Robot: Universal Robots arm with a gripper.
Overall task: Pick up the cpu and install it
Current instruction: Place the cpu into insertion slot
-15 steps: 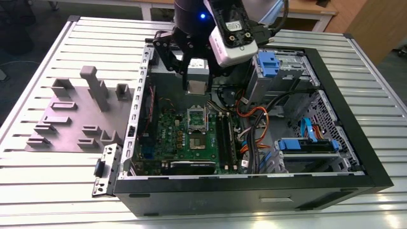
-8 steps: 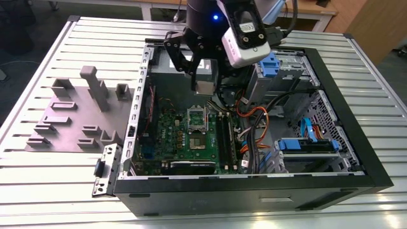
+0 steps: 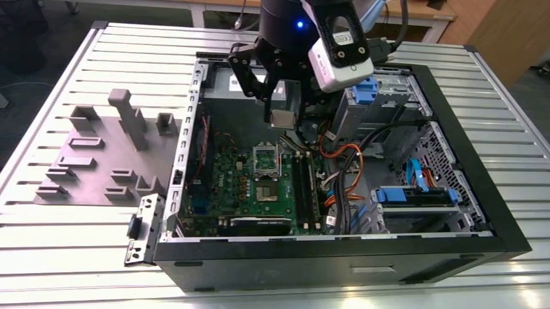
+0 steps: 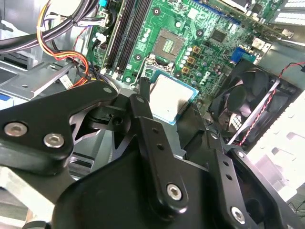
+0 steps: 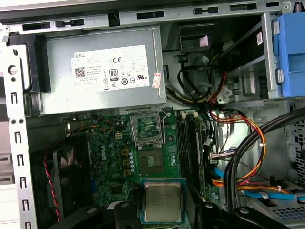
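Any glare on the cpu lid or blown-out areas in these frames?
Second wrist view: the cpu lid catches light and looks washed pale; the area past the fan is blown white. First wrist view: the cpu is evenly lit, no hotspot. Exterior view: glare streaks on the table slats at the front.

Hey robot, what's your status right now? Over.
Gripper shut on cpu. Cpu held above motherboard, socket open, not yet seated. Cables beside socket, none over it.
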